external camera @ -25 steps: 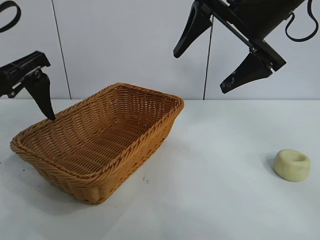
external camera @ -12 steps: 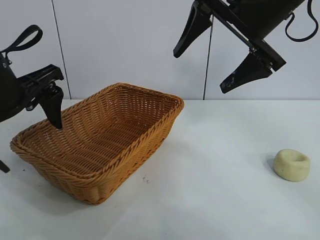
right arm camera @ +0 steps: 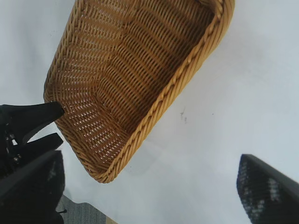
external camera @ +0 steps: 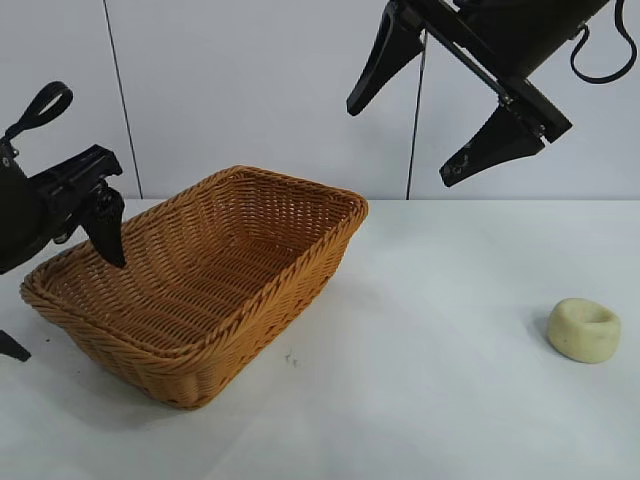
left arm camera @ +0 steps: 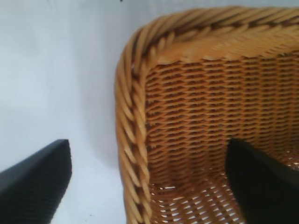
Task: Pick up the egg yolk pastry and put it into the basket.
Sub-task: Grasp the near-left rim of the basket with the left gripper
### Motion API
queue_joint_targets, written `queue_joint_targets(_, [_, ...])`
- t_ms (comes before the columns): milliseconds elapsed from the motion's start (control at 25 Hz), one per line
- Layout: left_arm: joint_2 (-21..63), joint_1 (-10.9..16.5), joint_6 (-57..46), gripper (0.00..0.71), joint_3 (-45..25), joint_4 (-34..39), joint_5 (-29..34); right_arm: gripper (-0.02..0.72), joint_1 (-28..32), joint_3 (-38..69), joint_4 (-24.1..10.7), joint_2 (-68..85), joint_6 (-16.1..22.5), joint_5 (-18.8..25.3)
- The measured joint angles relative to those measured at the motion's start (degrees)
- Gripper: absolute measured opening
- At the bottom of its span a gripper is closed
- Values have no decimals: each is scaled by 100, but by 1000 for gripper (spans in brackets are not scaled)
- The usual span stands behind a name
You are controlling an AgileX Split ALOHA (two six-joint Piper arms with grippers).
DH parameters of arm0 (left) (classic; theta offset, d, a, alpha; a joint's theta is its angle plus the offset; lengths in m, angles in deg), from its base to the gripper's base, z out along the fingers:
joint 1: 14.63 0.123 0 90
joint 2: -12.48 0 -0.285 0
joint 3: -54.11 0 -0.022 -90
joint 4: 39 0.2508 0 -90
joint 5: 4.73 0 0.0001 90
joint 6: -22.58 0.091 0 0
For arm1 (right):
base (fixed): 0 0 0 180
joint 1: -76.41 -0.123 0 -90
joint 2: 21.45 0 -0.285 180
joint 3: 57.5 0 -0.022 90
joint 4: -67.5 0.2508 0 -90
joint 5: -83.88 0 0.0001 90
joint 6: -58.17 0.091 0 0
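While my left gripper [external camera: 60, 290] hung at the left end of the basket [external camera: 205, 275], its fingers were spread wide and held nothing. One finger [external camera: 105, 228] sat inside the basket over the woven floor, the other [external camera: 12, 346] outside it down by the table [external camera: 420, 400], so the braided rim ran between them. In the left wrist view the rim corner [left arm camera: 133, 116] passed between the two dark fingers, not touching either as far as I could tell. The basket stood on the white table, left of centre, turned at an angle, with nothing in it. Further right, my right gripper [external camera: 405, 140] hung high above the table, past the basket's far right corner, pointing down and leftward. It was wide open too, empty. The right wrist view looked down on the basket [right arm camera: 135, 70] and my left gripper's fingers [right arm camera: 35, 116] at its end. Far right, the pastry [external camera: 584, 330] lay on the table near the edge of view, dent up, well apart from the basket and from both grippers.
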Motion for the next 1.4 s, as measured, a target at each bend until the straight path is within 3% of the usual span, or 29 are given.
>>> queue_joint_targets(1040, [-1214,0,579,657,-7,-122,-776,694,0,0,0,0,0,-5])
queue_joint_targets(1240, [-1220,0,967,575,101,-370,-460,694,0,0,0,0,0,-11])
queue_joint_targets(1400, [-1224,0,1367,549,398,-577,-256,694,0,0,0,0,0,-11])
